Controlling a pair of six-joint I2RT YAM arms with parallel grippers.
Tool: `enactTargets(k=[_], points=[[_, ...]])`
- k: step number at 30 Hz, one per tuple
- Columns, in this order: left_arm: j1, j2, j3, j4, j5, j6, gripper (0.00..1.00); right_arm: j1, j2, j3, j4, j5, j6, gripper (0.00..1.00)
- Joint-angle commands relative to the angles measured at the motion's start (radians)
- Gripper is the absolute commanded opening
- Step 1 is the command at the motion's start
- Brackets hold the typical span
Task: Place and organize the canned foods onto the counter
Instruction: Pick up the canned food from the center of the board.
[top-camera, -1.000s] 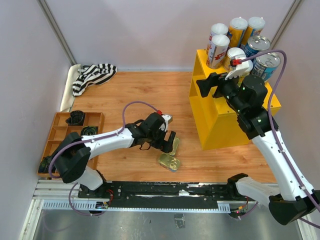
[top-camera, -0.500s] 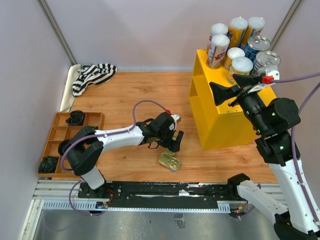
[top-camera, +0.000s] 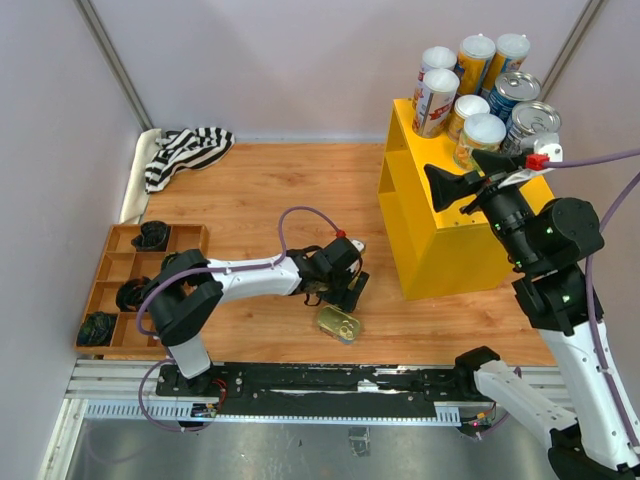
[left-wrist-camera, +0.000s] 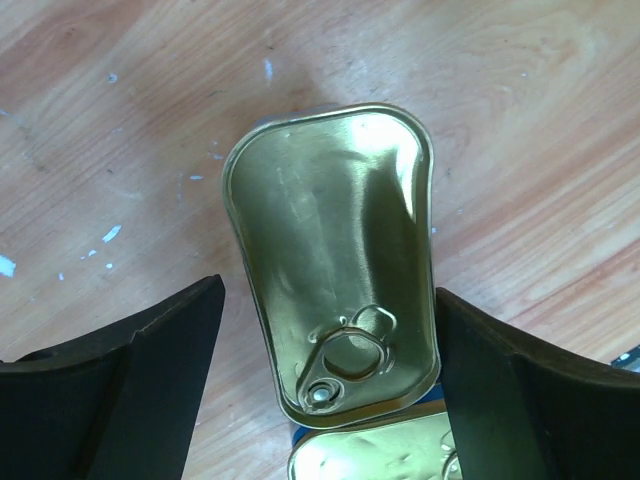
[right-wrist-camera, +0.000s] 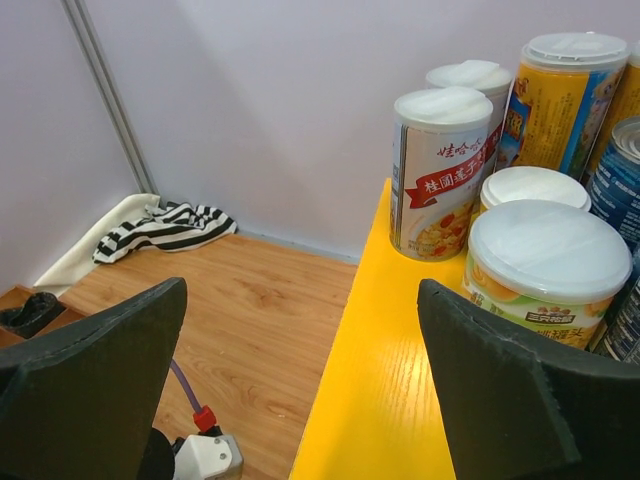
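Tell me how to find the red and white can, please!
Look at the big yellow cabinet on the right of the wooden table, where cans stand crowded on top. The red and white can is the tall white-lidded tube at the group's near left corner; the cans to its right are orange, yellow or blue.

Cans (top-camera: 480, 90): on counter (top-camera: 440, 250) top, table (top-camera: 260, 190) R side. Flat tins (top-camera: 339, 323), 2, together: nr front edge, ctr. Tray (top-camera: 105, 262): L edge. Cloth (top-camera: 187, 150): rear-L corner.

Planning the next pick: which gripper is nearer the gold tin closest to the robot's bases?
Left. The left gripper sits beyond that gold tin, straddling a second tin; the right gripper is up at the yellow counter.
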Motion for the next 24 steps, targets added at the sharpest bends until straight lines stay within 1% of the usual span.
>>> enactTargets(k=[1,3,7,9,11,12,13,16,19,22,24], points=[[-0.015,0.002,0.001,-0.042,-0.070,-0.021,0.85,0.000,-0.026,0.016,0.010,0.028,-0.026,0.98],[-0.018,0.006,-0.004,-0.039,-0.079,-0.021,0.77,0.000,-0.035,0.015,0.013,0.035,-0.027,0.98],[-0.021,0.012,0.000,-0.022,-0.063,-0.007,0.52,0.000,-0.046,0.010,0.021,0.037,-0.018,0.98],[-0.020,0.007,0.012,-0.020,-0.054,0.006,0.35,0.000,-0.053,0.006,0.027,0.040,-0.010,0.98],[-0.021,-0.007,0.028,-0.027,-0.056,0.024,0.15,0.000,-0.059,0.005,0.030,0.040,-0.004,0.98],[-0.020,-0.017,0.038,-0.034,-0.056,0.041,0.06,0.000,-0.061,0.005,0.028,0.035,-0.003,0.98],[-0.020,-0.027,0.052,-0.046,-0.054,0.060,0.01,0.000,-0.061,0.007,0.024,0.032,0.000,0.98],[-0.020,-0.053,0.115,-0.115,-0.026,0.142,0.01,0.000,-0.056,0.027,0.002,0.010,-0.001,0.98],[-0.017,-0.066,0.242,-0.236,-0.001,0.239,0.01,0.000,-0.065,0.031,-0.003,0.003,0.001,0.98],[-0.018,-0.148,0.349,-0.292,0.017,0.308,0.01,0.000,-0.082,0.042,-0.013,0.017,-0.010,0.98],[-0.015,-0.197,0.417,-0.322,0.041,0.350,0.01,0.001,-0.092,0.063,-0.043,0.066,-0.017,0.98]])
